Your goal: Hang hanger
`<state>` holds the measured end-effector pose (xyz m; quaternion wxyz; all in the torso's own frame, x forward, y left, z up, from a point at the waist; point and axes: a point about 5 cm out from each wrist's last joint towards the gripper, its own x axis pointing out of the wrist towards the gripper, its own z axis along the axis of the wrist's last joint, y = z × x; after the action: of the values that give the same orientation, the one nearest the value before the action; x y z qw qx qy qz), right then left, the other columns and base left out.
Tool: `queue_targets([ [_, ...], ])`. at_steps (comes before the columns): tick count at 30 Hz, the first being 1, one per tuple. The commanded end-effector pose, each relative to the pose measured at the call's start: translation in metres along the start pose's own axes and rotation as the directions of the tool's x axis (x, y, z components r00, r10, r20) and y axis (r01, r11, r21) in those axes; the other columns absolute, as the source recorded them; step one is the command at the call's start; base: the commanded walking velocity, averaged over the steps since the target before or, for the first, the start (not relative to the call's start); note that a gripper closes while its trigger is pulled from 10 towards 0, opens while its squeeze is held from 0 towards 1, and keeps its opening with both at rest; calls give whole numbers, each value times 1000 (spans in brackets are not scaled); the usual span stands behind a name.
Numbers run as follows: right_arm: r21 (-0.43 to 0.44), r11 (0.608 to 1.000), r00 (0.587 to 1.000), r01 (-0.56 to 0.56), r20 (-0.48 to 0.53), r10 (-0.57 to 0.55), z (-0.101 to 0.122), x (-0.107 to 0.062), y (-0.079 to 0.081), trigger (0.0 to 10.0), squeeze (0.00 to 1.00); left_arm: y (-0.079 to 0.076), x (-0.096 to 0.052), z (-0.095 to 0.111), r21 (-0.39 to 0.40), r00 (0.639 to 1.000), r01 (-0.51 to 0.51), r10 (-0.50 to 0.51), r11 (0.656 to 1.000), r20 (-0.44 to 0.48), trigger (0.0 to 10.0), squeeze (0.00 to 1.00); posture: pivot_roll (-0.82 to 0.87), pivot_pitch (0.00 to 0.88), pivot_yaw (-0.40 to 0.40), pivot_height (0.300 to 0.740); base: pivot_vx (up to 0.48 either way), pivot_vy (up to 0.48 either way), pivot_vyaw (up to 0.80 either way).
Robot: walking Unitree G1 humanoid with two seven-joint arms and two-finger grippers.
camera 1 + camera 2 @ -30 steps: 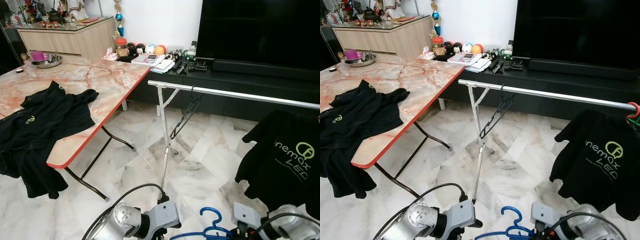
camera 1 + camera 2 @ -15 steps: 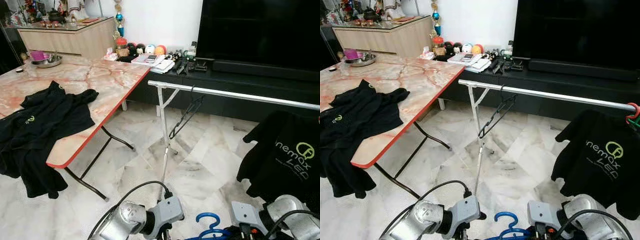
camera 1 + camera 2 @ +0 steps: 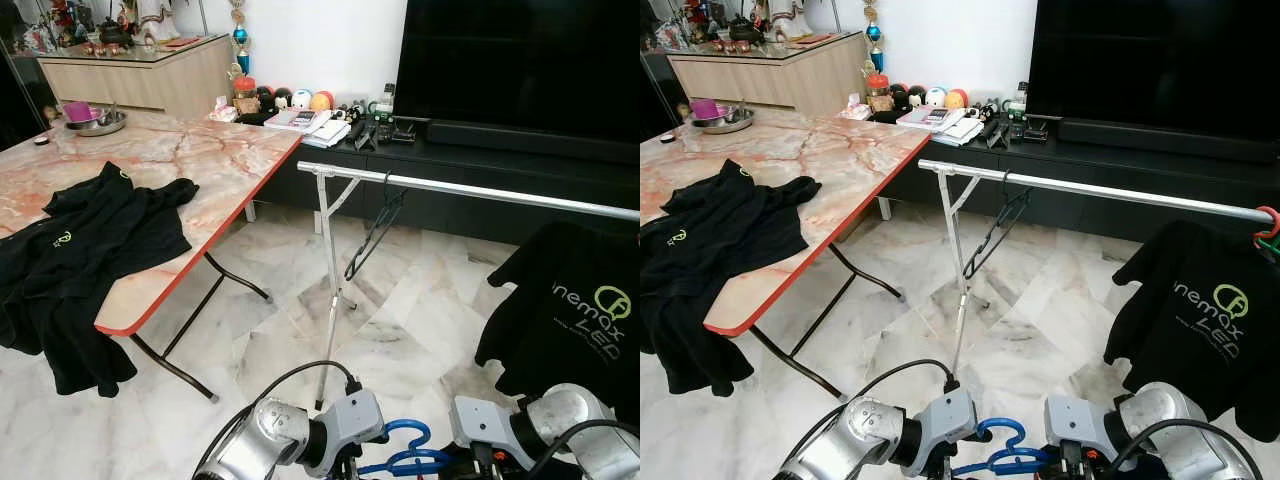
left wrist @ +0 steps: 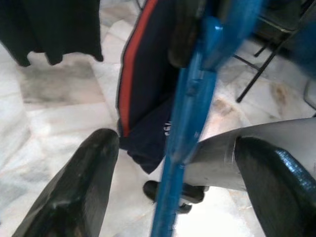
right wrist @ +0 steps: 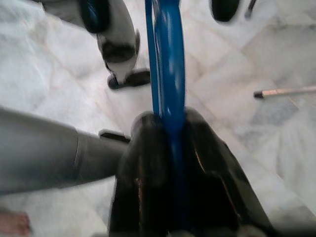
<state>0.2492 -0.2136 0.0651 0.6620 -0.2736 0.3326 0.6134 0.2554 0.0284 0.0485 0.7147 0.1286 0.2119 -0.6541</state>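
Gripping glossy blue hanger point(image 5: 168, 74), right hand point(image 5: 170, 148)

A blue hanger point(image 3: 405, 458) lies low between the two silver wrists, its hook curling up just beside the left arm point(image 3: 300, 440) and short of the right arm point(image 3: 535, 435); the fingers themselves are cut off at the frame's lower edge. Beyond the wrists stands a metal clothes rail point(image 3: 470, 188) carrying a black hanger point(image 3: 373, 232) and a black T-shirt point(image 3: 580, 310).
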Motion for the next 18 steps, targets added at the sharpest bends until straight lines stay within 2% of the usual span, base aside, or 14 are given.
queue_targets([
  [1, -31, 999, 1000, 21, 22, -20, 9, -5, -3, 10000, 0, 2, 3, 3, 2, 1000, -6, 6, 1000, 3, 10000, 0, 58, 0, -5, 740, 0, 0, 0],
  [8, -37, 999, 999, 33, 31, -32, 13, -7, -3, 10000, 0, 0, 9, 4, -4, 1000, 0, 0, 1000, 18, 10000, 0, 53, 0, -3, 740, 0, 0, 0],
  [9, -37, 999, 999, 33, 33, -32, 14, -7, -3, 10000, 0, 0, 10, 4, -4, 1000, 0, 0, 1000, 20, 9373, 0, 53, 0, -3, 740, 0, 0, 0],
  [10, -36, 999, 999, 35, 36, -34, 15, -7, -3, 10000, 0, 0, 10, 4, -8, 1000, 0, 0, 1000, 26, 2157, 0, 54, 0, -4, 740, 0, 0, 0],
  [11, -36, 999, 999, 37, 37, -35, 15, -7, -3, 10000, 0, 0, 10, 4, -10, 1000, 1, -1, 1000, 29, 0, 0, 54, 0, -4, 740, 0, 0, 0],
  [18, -37, 998, 998, 48, 40, -47, 17, -8, -6, 10000, 0, -1, 10, 2, -11, 1000, 8, -7, 1000, 26, 0, 0, 59, 0, -6, 740, 0, 0, 0],
])
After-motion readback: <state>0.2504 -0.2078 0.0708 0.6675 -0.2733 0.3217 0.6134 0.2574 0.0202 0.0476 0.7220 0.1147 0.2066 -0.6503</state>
